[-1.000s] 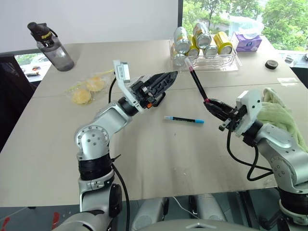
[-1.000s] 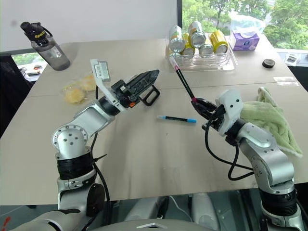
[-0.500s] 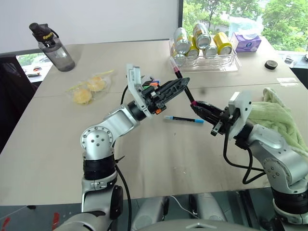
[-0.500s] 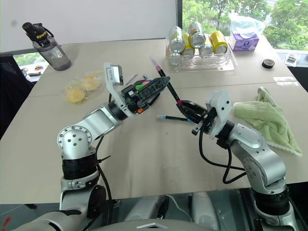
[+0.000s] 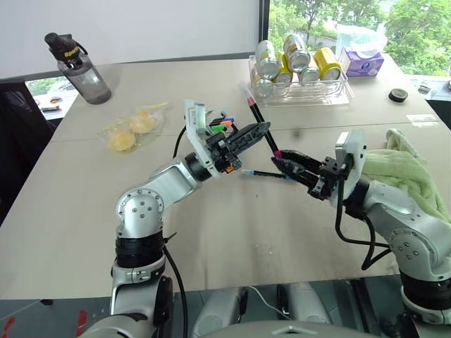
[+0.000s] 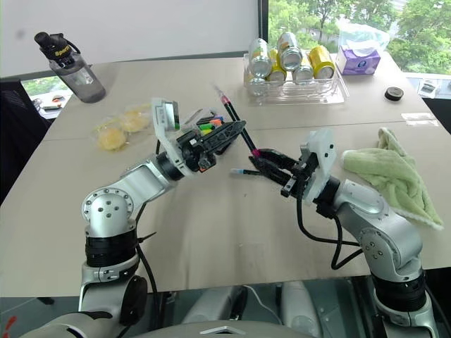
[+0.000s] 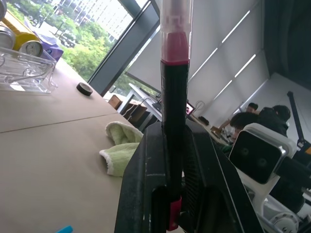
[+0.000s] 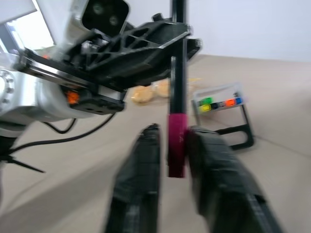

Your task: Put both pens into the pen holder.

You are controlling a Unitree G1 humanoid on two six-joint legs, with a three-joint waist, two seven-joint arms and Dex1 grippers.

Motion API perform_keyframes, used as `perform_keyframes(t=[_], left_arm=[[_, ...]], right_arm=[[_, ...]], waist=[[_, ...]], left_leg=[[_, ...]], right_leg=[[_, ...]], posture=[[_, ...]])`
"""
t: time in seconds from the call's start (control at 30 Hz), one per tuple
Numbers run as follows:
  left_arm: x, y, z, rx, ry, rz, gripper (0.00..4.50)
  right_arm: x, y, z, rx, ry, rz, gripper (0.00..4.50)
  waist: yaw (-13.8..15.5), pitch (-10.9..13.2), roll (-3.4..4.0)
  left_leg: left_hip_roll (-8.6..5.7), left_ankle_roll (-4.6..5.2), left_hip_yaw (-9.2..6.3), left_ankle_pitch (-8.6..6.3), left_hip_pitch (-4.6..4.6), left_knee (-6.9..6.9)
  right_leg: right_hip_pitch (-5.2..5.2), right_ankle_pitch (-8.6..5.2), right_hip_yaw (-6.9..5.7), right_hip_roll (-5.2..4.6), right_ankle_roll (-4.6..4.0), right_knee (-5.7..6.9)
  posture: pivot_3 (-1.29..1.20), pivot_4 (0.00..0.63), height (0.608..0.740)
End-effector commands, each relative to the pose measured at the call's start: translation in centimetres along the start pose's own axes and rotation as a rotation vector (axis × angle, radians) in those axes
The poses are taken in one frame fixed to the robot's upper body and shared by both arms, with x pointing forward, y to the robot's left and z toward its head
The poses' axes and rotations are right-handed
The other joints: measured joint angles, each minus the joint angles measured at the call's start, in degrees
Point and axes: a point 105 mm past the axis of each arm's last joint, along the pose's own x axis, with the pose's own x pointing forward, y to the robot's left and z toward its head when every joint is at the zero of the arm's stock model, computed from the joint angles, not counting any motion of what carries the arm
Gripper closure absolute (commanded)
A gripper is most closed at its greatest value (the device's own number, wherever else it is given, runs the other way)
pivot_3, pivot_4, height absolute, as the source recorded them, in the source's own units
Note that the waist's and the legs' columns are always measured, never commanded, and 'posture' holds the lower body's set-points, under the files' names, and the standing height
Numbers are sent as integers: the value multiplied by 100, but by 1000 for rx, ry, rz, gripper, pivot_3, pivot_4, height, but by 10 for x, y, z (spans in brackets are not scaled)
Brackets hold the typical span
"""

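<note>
Now left gripper (image 5: 262, 130) clamped on pink-ended pen (image 5: 258, 121), right gripper (image 5: 280, 164) seemingly parted around its lower end, blue-capped pen (image 5: 264, 173) on table (image 5: 232, 232)

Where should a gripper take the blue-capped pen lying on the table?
Grip the blue-capped pen at mid-barrel, coming from above with the fingers across its length. It lies flat on the table, and the thin black body between the blue ends offers the most room, though the right gripper partly hangs over it.

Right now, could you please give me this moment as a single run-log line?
phase: handover | left tool: shut on pink-ended pen | right tool: loosening at its pink end | blue-capped pen: on table | pen holder: on table
</note>
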Motion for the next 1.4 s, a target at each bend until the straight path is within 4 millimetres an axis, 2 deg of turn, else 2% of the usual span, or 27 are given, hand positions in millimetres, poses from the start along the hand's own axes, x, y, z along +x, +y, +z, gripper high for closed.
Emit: perform_keyframes(t=[0.03,0.13,0.23,0.33,0.43,0.67,0.8,0.9,1.17,1.4], left_arm=[[0,-8,6,154,-52,-32,4500],[-3,19,6,415,-44,122,4500],[-5,29,6,506,-48,177,4500],[-5,37,6,649,2,210,4500],[-2,49,10,960,75,258,4500],[17,26,16,1512,100,98,4500],[20,20,27,1801,54,138,4500],[17,25,30,1957,72,188,4500],[10,42,32,2083,138,276,4500],[2,64,39,2029,170,381,4500]], right_arm=[[-6,0,8,-44,1,-30,2155],[-30,-25,1,-65,40,-154,2155],[-63,-47,1,-85,66,-269,2155],[-90,-57,0,-131,129,-325,2155],[-109,-63,3,-169,172,-357,2155],[-106,-64,23,-208,105,-336,2155],[-102,-59,26,-225,76,-288,2155],[-100,-55,29,-234,63,-255,2155],[-91,-50,42,-249,5,-171,2155],[-83,-50,47,-253,0,-130,2155]], waist=[[3,0,0],[31,0,0],[64,1,-2],[67,1,-1],[66,1,-1],[31,3,-4],[28,3,-4],[29,3,-5],[35,3,-5],[32,3,-5]], left_leg=[[0,0,1,0,0,-1],[0,0,1,0,-1,-3],[-1,0,0,0,-2,-7],[0,1,0,-1,-4,-13],[1,1,-1,0,-1,-22],[2,1,7,0,1,-26],[2,2,4,-1,-1,-36],[2,3,4,-1,-2,-37],[2,4,1,-1,-4,-36],[2,4,-3,-1,-4,-36]], right_leg=[[0,0,1,0,0,-1],[1,0,-1,-1,0,-7],[4,0,-1,-2,0,-17],[3,0,-1,-2,0,-24],[3,0,-1,-1,0,-25],[3,1,5,-2,0,-28],[2,1,4,-2,1,-40],[2,1,4,-2,1,-43],[3,2,0,-2,2,-42],[2,2,-3,-2,3,-41]], posture=[[0,150,740],[0,150,740],[0,150,740],[0,150,740],[0,150,740],[0,150,740],[0,150,740],[0,150,740],[0,150,740],[0,150,740]])
